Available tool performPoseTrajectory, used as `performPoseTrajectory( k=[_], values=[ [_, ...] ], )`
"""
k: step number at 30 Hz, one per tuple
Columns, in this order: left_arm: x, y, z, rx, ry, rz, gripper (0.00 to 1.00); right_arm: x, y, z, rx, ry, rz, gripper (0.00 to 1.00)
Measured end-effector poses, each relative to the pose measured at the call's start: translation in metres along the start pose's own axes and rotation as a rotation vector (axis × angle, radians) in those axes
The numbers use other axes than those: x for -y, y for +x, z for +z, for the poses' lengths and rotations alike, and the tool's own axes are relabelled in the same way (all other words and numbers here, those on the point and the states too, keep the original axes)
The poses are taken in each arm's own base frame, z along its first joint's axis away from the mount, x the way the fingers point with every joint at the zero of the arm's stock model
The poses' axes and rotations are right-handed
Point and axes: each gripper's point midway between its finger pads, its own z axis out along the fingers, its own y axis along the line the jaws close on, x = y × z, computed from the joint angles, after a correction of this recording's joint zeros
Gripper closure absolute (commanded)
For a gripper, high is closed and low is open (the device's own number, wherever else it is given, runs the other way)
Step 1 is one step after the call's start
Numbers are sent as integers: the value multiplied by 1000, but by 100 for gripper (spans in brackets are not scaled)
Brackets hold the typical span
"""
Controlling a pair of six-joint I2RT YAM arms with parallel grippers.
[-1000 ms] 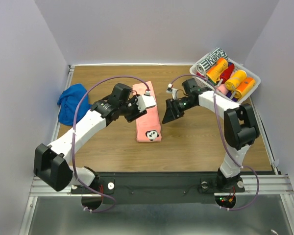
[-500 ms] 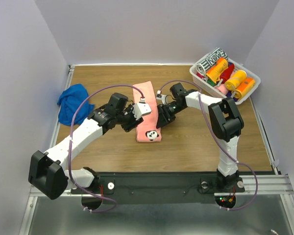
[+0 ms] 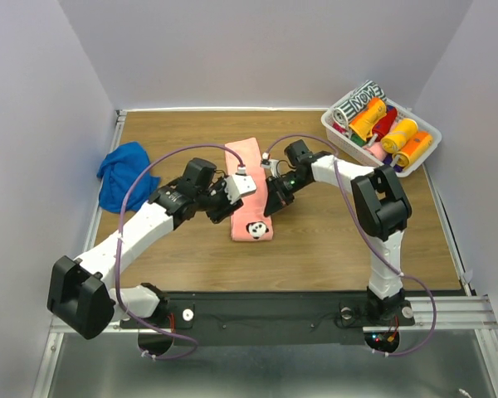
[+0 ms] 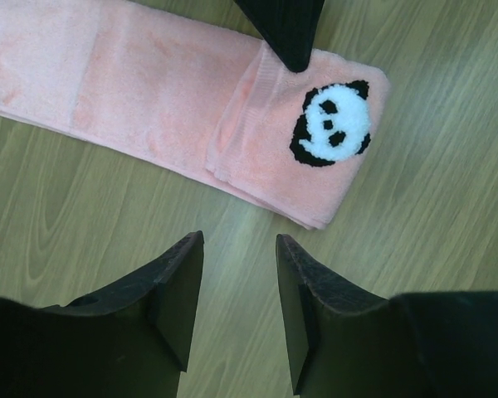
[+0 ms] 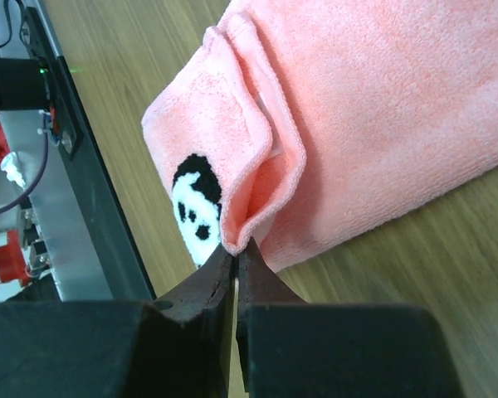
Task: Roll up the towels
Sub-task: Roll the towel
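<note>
The pink towel (image 3: 247,157) lies mid-table, folded into a long strip, with a panda patch (image 3: 257,225) at its near end. My right gripper (image 3: 271,201) sits at the strip's right edge near that end. It is shut, and its tips (image 5: 236,247) pinch a fold of the pink towel's (image 5: 382,108) edge beside the panda (image 5: 195,207). My left gripper (image 3: 220,207) hovers just left of the strip, open with only bare wood between its fingers (image 4: 239,240). The blue towel (image 3: 123,172) lies crumpled at the table's left edge, touched by neither gripper.
A white basket (image 3: 326,124) at the back right holds several rolled towels, orange, red and one black-and-white patterned. A metal rail (image 5: 58,207) runs along the table's near edge, close to the panda end.
My right gripper moved left to the pink towel's right edge and closed on a fold of it. My left arm shifted slightly nearer and stayed open.
</note>
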Motion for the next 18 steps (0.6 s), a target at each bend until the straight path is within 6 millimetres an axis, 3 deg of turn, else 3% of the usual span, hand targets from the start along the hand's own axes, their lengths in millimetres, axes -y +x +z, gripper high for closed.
performPoseTrajectory(
  k=[6, 9, 14, 15, 18],
  values=[
    [4, 3, 3, 1, 21, 18, 49, 15, 4, 8, -12, 33, 3, 98],
    [17, 7, 10, -5, 43, 86, 45, 24, 5, 11, -17, 66, 14, 96],
    [69, 39, 34, -89, 123, 249, 42, 31, 4, 11, -13, 112, 34, 82],
    [77, 44, 37, -105, 136, 271, 31, 32, 4, 11, -13, 116, 38, 80],
    [79, 56, 51, -157, 122, 315, 30, 32, 4, 11, -12, 122, 53, 65]
  ],
)
